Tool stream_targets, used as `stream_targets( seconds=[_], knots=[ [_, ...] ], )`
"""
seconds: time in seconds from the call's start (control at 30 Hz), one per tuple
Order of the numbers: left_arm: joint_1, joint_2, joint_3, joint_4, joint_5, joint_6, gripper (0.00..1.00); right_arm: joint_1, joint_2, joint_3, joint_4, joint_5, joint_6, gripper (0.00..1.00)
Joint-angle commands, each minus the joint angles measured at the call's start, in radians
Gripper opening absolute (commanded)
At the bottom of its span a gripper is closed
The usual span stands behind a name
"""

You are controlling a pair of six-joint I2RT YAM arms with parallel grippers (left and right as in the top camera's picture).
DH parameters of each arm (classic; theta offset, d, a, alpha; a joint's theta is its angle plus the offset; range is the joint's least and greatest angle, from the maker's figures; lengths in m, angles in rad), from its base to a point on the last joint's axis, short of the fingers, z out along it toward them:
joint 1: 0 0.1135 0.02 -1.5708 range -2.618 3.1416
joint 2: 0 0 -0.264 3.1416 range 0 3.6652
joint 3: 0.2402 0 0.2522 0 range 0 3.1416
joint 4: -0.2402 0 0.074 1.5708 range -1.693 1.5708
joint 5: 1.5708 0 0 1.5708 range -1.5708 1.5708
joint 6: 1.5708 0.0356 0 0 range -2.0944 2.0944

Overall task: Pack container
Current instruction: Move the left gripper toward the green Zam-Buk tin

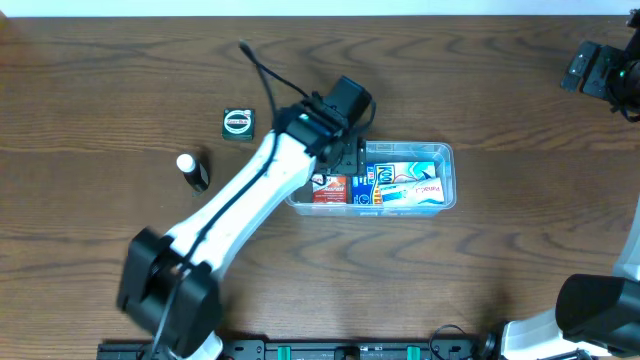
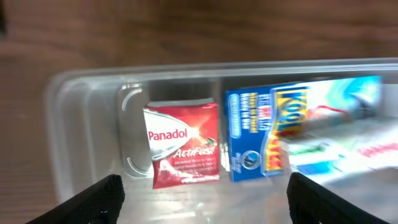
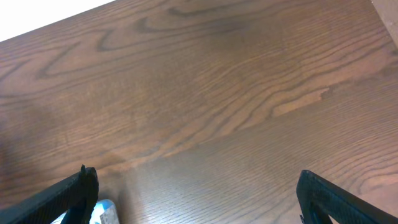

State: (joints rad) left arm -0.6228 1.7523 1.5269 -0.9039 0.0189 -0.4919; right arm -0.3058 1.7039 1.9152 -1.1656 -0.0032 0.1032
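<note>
Jaws of the left gripper (image 2: pixel 208 208) stood wide apart and held nothing; both dark fingertips framed the lower corners of the wrist view, hanging over the left end of the container (image 2: pixel 62 93). Just beyond them a red Panadol packet (image 2: pixel 183 143) lay flat on the tub's floor, a blue box (image 2: pixel 255 134) close beside it, and a paler carton (image 1: pixel 415 185) filled the right end. The clear tub sat near the middle of the table (image 1: pixel 520 270), its long side running left to right.

My judgement was that the tub was light and, though the fingers hung well above it, a careless lift or sideways swing lower down could hook the rim and drag or tip it, spilling the packets. Left of the tub, a small white-capped bottle (image 1: pixel 192 170) lay on its side and could roll if nudged; a square dark box rested farther back.

Farthest off, the right gripper (image 3: pixel 205 208) was spread wide too, empty, above bare dark wood grain. Little of the room showed.
</note>
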Motion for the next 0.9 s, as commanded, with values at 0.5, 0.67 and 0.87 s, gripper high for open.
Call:
stream_targets(
  seconds=[0.5, 0.67, 0.87],
  knots=[
    [0.539, 0.02, 0.035, 0.068, 0.026, 0.37, 0.9, -0.002, -0.009, 0.009, -0.002, 0.006, 0.012, 0.99],
    [0.546, 0.142, 0.138, 0.0, 0.024, 0.405, 0.9, -0.002, -0.009, 0.009, -0.002, 0.006, 0.012, 0.99],
    [0.546, 0.322, 0.492, -0.231, 0.024, 0.407, 0.9, -0.002, -0.009, 0.009, -0.002, 0.006, 0.013, 0.99]
  ],
)
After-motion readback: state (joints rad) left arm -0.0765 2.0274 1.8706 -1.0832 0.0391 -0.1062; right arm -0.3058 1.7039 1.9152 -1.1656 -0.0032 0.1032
